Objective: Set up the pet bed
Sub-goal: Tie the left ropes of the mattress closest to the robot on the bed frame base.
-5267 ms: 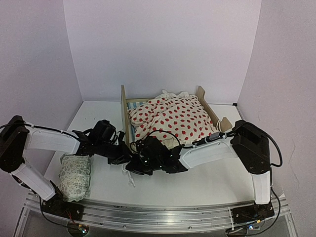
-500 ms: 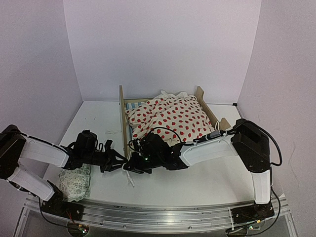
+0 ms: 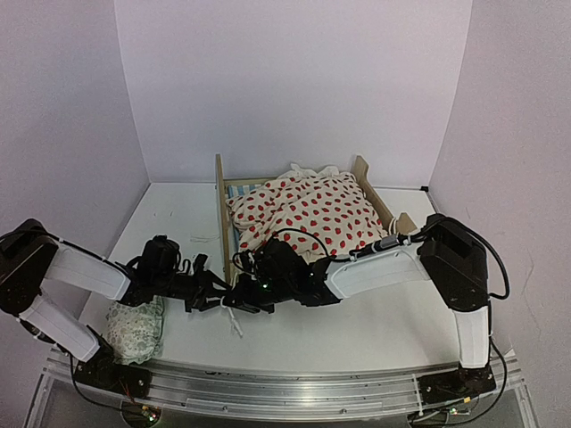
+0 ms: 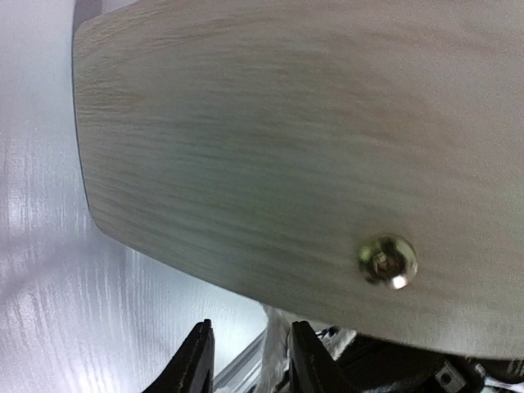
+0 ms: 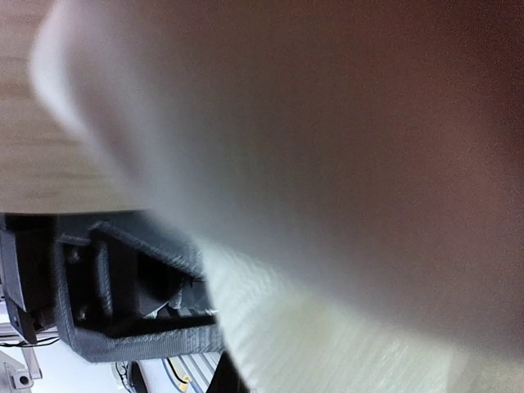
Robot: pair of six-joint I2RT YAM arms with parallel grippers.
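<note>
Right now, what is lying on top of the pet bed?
A cream blanket with red dots lies heaped on the pet bed, covering nearly all of it. Only a strip of blue-striped mattress shows at the far left corner. The rest of the mattress is hidden.

**Camera positions, three views**

Top external: high above the near edge, facing down and forward across the table (image 3: pixel 375 330); wide, takes in the whole scene.
Left wrist: very close, facing a plywood panel of the pet bed (image 4: pixel 270 139).
Right wrist: pressed against blurred pale cloth (image 5: pixel 344 164), with wood at upper left.
Shared: the bed's near end.
</note>
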